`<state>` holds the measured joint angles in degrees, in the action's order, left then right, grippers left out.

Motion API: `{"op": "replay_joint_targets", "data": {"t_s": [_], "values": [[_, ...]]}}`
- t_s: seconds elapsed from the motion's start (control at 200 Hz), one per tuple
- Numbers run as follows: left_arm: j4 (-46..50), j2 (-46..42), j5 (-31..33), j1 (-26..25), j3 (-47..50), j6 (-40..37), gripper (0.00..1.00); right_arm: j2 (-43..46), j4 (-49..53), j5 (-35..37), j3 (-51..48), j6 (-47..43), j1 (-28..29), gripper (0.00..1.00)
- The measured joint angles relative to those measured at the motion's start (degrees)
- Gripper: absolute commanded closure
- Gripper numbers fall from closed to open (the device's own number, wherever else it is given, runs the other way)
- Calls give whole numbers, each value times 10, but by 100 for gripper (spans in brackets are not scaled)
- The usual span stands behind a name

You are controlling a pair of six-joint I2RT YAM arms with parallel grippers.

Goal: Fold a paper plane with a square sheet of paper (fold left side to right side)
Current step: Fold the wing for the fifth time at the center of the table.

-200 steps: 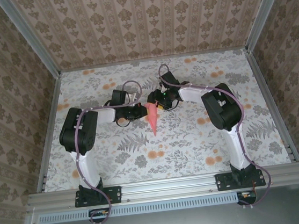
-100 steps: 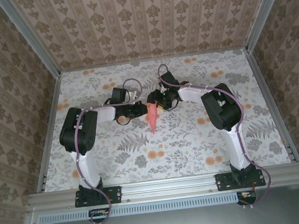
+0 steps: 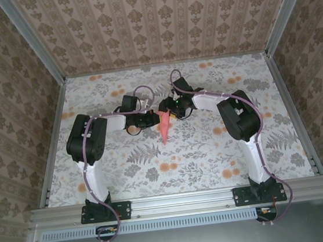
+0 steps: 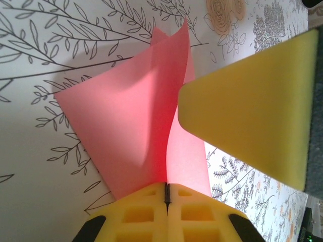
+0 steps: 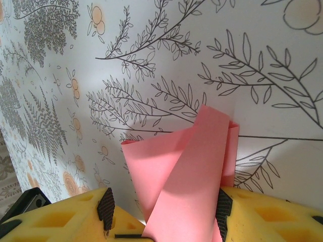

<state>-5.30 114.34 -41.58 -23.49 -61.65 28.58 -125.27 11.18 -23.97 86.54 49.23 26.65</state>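
The salmon-pink paper plane (image 3: 164, 126) is a narrow creased dart with its point toward the near side, raised between the two grippers at mid-table. My left gripper (image 3: 152, 120) is shut on the paper plane (image 4: 126, 111); its yellow fingers (image 4: 146, 212) pinch the paper's near edge, and two layers fan apart above them. My right gripper (image 3: 169, 113) stands open around the paper's wide end. In the right wrist view the folded paper plane (image 5: 186, 166) rises between the black pads (image 5: 105, 207), close against the right one, with a gap on the left. One right finger (image 4: 252, 111) shows in the left wrist view.
The table (image 3: 211, 150) has a floral cloth and is enclosed by patterned walls (image 3: 162, 21) at the back and both sides. Both arms reach in from the near rail (image 3: 182, 200) and meet at the centre. Cables loop above both wrists.
The paper's point has swung slightly left and toward the back. The left arm has shifted a little. Both grippers keep their states.
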Motion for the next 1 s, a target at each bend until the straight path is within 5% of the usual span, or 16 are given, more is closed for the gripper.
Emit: {"op": "replay_joint_targets", "data": {"t_s": [0.875,1.0], "values": [[-8,11,0,0,5,-4,100,30,-34,2,-37,-1,-2,37],[-8,12,0,0,5,-6,100,52,-32,11,-46,-12,-4,42]]}}
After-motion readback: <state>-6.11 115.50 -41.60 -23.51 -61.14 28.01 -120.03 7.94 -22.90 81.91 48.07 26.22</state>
